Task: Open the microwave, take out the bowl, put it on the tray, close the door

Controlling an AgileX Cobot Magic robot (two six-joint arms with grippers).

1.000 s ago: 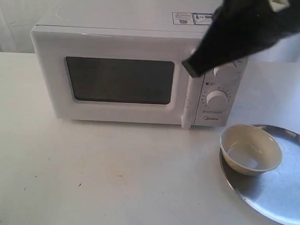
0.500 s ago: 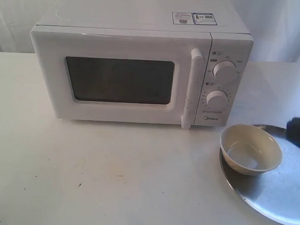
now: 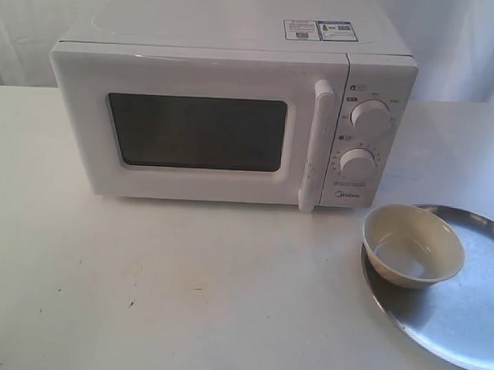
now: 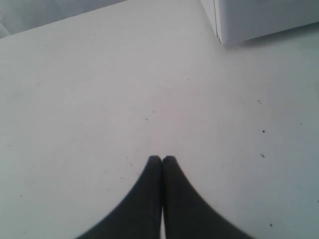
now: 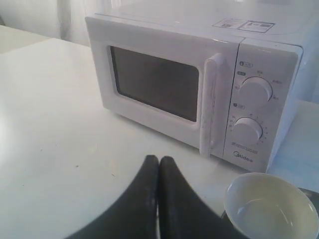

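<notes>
Found the microwave (image 3: 217,110) standing along the far edge of the table (image 3: 185,289), with the door (image 3: 192,133) shut flush and its handle (image 3: 317,147) upright. Located the bowl (image 3: 413,245) upright on the left part of the tray (image 3: 471,318), at the near right corner. Recorded the left gripper (image 4: 162,159) and the right gripper (image 5: 158,159) each with fingers pressed together on nothing, over bare tabletop, the right one near the bowl.
</notes>
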